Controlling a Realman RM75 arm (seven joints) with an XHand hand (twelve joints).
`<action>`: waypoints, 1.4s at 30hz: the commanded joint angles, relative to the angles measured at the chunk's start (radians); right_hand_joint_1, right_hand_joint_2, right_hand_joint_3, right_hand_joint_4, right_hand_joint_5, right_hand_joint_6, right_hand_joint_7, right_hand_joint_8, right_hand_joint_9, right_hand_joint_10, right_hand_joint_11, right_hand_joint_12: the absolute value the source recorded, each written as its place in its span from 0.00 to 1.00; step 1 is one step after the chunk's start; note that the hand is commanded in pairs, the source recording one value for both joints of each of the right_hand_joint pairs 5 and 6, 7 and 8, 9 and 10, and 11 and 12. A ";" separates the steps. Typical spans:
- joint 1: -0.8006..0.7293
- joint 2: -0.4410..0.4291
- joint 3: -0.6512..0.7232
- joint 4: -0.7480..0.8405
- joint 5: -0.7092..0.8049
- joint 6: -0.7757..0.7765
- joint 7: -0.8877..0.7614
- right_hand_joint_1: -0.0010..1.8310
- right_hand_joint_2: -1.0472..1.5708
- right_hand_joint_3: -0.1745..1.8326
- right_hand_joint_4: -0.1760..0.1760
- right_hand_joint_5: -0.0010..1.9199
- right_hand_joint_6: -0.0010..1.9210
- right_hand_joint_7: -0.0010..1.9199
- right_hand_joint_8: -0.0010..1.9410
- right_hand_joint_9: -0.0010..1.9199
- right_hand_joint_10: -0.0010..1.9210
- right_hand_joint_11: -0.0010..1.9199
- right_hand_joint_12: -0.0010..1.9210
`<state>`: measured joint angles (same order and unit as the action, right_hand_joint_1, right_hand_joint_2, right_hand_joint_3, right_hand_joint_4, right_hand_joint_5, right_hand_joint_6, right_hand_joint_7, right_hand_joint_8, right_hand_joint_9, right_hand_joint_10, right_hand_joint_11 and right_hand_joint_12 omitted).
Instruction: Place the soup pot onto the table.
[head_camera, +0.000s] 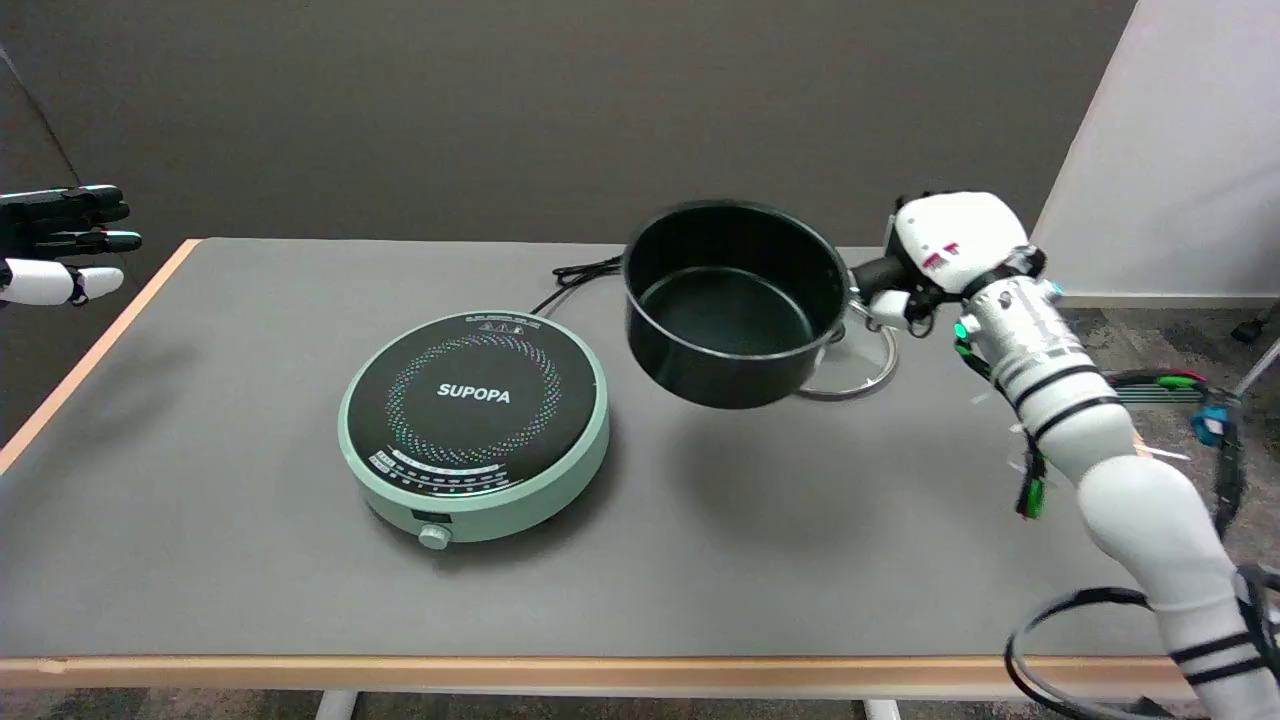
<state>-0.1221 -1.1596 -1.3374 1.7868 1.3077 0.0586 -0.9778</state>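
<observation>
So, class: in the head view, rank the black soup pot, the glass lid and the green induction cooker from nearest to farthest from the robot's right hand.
1. Black soup pot, held by the right hand.
2. Glass lid, on the table below the hand.
3. Green induction cooker, far left.

Soup pot (735, 300): black inside and out, round, straight-walled, uncovered, nothing inside, bare dark bottom showing. It is held clear of the grey bench (250, 560), tilted so its mouth faces somewhat toward the camera, its shadow falling on the surface below and in front; it hangs over the bench's right half, toward the far edge. Its stubby black handle points right and is gripped by the right hand (935, 262), whose fingers are wrapped round the handle, so the pot's weight is carried wholly from that side.
</observation>
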 joint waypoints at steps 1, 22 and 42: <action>-0.225 -0.007 0.127 0.078 0.047 0.005 0.001 0.52 0.78 0.57 0.36 0.98 0.98 0.98 0.97 0.98 0.98 0.98 0.98; -0.399 -0.056 0.046 0.074 -0.083 0.157 0.099 0.53 0.76 0.59 0.36 0.97 0.97 0.97 0.96 0.97 0.97 0.97 0.97; -0.384 -0.084 -0.133 -0.078 -0.295 0.520 0.099 0.53 0.75 0.60 0.35 0.97 0.97 0.97 0.96 0.97 0.97 0.97 0.97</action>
<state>-0.4999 -1.2230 -1.3510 1.8172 1.1262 0.3402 -0.8892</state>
